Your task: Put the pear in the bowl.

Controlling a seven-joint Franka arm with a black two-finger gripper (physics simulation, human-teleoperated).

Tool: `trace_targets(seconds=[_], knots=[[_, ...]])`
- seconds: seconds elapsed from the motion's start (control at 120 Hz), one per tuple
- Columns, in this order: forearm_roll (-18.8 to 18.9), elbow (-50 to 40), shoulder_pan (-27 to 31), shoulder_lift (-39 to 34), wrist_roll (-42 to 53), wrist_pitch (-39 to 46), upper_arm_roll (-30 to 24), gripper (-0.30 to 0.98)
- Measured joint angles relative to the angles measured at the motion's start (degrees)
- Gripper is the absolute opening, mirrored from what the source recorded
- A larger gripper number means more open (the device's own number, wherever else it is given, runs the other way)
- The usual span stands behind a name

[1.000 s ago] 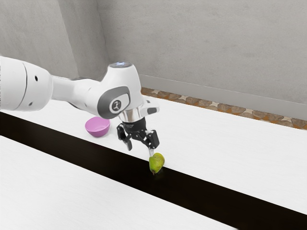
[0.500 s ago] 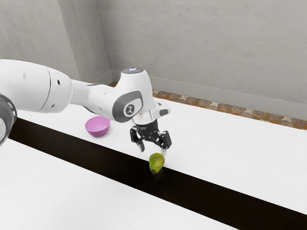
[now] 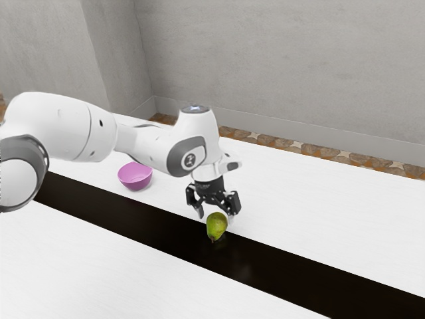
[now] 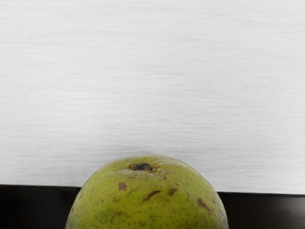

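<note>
Pear between my parted fingers, bowl well apart

My end effector, black and two-fingered, is low over the table, pointing down. Fingers apart, one to either side of the pear; whether either touches it I cannot tell. Pear: green-yellow, stem end low in the exterior view. My wrist view has its rounded end close up, dark blossom scar, brown flecks and streaks. It sits by the edge of the black band that crosses the white tabletop. Pink-purple bowl upright on the white, toward the exterior view's left, its inside visible. Markings: a small emblem on a grey panel of my white arm, too small to read. Beyond the table, brown stone-patterned floor and a grey wall.
</note>
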Motion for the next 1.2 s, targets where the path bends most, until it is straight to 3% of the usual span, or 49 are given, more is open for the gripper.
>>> trace_targets(seconds=[0.475,0.833,1.2], knots=[[1.63,2.20,-0.17,3.07,-0.46,-0.11,-0.02,0.68],[1.58,2.60,-0.11,3.35,-0.66,-0.18,-0.02,0.43],[1.95,4.76,0.82,2.12,-1.27,-3.26,0.25,0.32]])
